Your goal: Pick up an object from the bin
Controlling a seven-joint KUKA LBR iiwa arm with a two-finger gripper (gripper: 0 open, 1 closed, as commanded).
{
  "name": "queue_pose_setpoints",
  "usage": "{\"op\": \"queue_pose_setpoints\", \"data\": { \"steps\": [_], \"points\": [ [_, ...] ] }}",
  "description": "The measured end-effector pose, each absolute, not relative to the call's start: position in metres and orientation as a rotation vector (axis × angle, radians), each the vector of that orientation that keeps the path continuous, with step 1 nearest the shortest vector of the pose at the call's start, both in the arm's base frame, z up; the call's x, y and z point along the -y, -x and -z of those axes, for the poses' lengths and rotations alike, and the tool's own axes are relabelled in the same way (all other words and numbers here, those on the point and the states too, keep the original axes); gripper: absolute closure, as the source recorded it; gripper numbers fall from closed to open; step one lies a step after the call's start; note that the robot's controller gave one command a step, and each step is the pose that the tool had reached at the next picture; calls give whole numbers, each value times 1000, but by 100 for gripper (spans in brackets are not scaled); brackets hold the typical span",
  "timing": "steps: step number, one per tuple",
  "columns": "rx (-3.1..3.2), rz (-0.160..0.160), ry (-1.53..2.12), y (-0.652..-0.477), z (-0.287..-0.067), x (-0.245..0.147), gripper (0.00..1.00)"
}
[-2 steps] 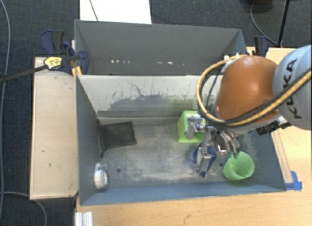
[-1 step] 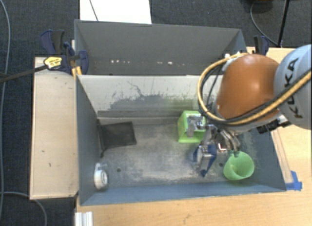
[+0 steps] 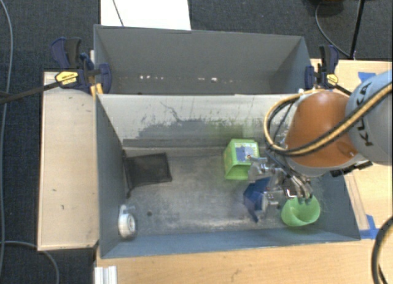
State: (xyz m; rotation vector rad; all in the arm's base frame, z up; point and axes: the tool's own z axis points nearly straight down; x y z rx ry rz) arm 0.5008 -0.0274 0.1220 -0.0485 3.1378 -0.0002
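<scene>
Grey bin [image 3: 196, 200], arm [image 3: 320, 130] bent low, pincer [image 3: 271, 201] beside blue thing [image 3: 252, 197]

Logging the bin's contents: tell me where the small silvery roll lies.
In the camera view, the small silvery roll lies in the bin's lower-left corner, below the dark flat piece, well apart from the end effector on the right.

The bin [image 3: 184, 123] is scuffed matt metal, the green cup [image 3: 301, 213] smooth plastic.
</scene>
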Motion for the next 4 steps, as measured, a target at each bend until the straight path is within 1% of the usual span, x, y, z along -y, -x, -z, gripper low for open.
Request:
{"op": "queue_pose_setpoints", "data": {
  "steps": [1,2,3,4],
  "points": [
    [-3115,-3,445,-497,-119,53,0],
    [-3069,2,639,-504,-134,61,0],
    [-3125,-1,317,-508,-102,71,0],
    [-3041,2,752,-511,-73,65,100]
  ]
}}
